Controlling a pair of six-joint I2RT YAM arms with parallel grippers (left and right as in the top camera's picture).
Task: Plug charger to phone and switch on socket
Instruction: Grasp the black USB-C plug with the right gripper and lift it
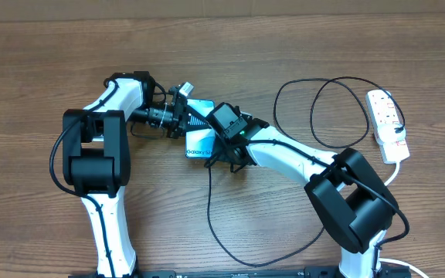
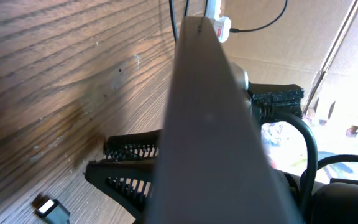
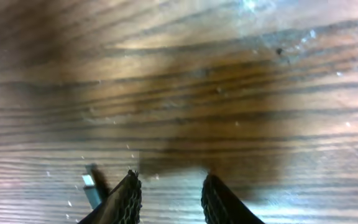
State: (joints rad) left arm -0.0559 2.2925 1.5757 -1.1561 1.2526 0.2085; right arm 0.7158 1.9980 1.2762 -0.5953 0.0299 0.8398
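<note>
Left tool [image 1: 182,116]: clamped shut on the phone [image 1: 200,139]. I judge the grip is there to steady the handset so its port cannot slide away from a plug.

Phone: screen lit and facing up, its "Galaxy" end turned towards my side of the desk.

Plug tip [image 3: 91,186]: lies loose on the desk [image 1: 37,62] just beside the phone's bottom end, in neither tool and not yet in the port.

Right tool [image 3: 171,178]: pointed down at the desk just past that same end of the phone. Its jaws stand partly apart over bare wood and hold nothing. The plug tip sits just outside one finger, so I judge a small sideways shift is needed before closing.

Charger [image 1: 209,208]: the black cable trails away from the phone in wide slack loops, leaving plenty of give.

Socket [image 1: 387,123]: well apart from the phone, beyond the cable loops. I cannot tell the position of its switch.
</note>
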